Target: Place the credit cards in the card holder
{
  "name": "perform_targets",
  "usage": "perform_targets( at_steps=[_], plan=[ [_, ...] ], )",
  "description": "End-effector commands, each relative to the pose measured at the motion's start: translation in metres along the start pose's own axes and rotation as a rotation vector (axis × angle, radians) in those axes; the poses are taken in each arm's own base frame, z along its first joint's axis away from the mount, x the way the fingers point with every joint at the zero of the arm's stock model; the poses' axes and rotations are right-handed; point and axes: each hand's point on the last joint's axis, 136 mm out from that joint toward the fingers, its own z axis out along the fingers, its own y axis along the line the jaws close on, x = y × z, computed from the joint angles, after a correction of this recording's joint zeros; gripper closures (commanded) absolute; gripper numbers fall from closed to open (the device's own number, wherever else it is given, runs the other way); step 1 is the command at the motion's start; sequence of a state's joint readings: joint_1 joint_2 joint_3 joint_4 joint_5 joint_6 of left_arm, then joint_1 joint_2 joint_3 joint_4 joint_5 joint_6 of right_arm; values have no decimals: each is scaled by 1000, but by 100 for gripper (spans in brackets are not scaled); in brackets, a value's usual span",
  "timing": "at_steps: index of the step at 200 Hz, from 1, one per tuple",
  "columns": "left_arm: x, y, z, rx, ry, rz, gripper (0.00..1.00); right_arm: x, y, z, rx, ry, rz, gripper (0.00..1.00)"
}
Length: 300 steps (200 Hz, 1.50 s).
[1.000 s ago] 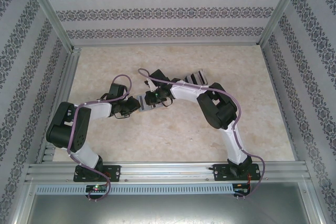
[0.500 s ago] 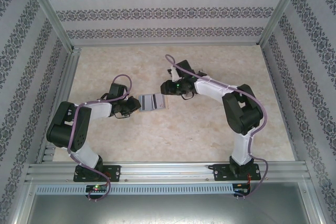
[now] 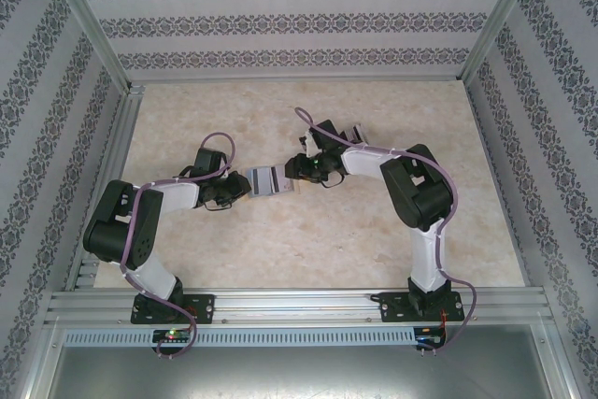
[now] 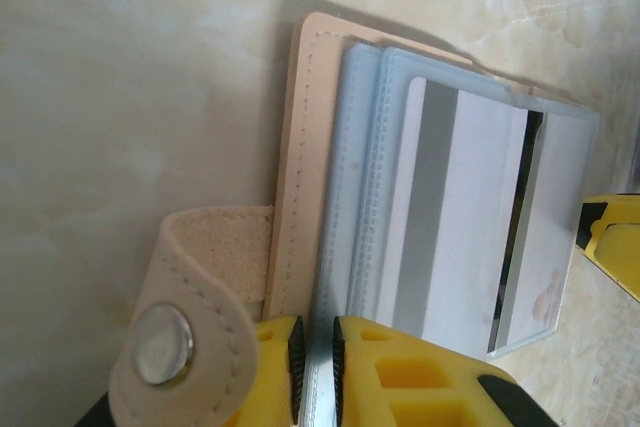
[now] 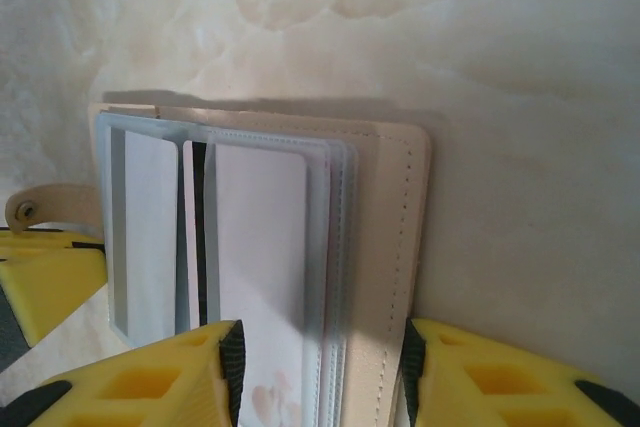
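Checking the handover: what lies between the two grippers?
The open card holder, in the top view: left gripper clamps one edge, right gripper open at the other.

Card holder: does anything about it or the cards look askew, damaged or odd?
Nothing stands out. The card holder lies open, cards square in their sleeves. The left gripper pinches one edge, and the right gripper is open astride the other. The strap merely curls up.
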<state>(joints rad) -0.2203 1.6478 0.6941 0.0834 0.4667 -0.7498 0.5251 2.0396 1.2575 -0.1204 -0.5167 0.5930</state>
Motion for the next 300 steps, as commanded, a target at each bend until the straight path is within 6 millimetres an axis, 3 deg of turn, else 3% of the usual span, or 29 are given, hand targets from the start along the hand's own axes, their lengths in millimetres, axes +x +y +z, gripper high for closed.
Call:
perform_targets(
  at_steps=[1,64,112,141,166,190,214,233,266,300],
  plan=[
    [11,17,8,-46,38,-34,80,7,50,5,-147,33,-46,53],
    [10,17,6,-48,31,-32,80,-10,92,-22,-214,-28,-99,54],
    [11,16,5,-42,30,-34,80,5,113,7,-265,50,-111,54],
    [9,12,-5,-40,12,-29,79,12,102,28,-232,88,-106,54],
    [8,1,-27,-33,-14,-19,71,15,85,39,-186,115,-97,54],
    [0,-5,-65,-65,-100,8,68,15,77,41,-155,113,-105,54],
    [-10,-15,-100,-77,-192,41,67,16,79,43,-168,129,-103,54],
    [-20,-24,-113,-78,-224,70,67,16,87,39,-184,126,-117,54],
    [-42,-49,-103,-50,-193,131,68,9,102,11,-196,87,-154,54],
    [-69,-87,-68,48,-85,185,77,5,107,-23,-199,29,-171,55]
  ],
)
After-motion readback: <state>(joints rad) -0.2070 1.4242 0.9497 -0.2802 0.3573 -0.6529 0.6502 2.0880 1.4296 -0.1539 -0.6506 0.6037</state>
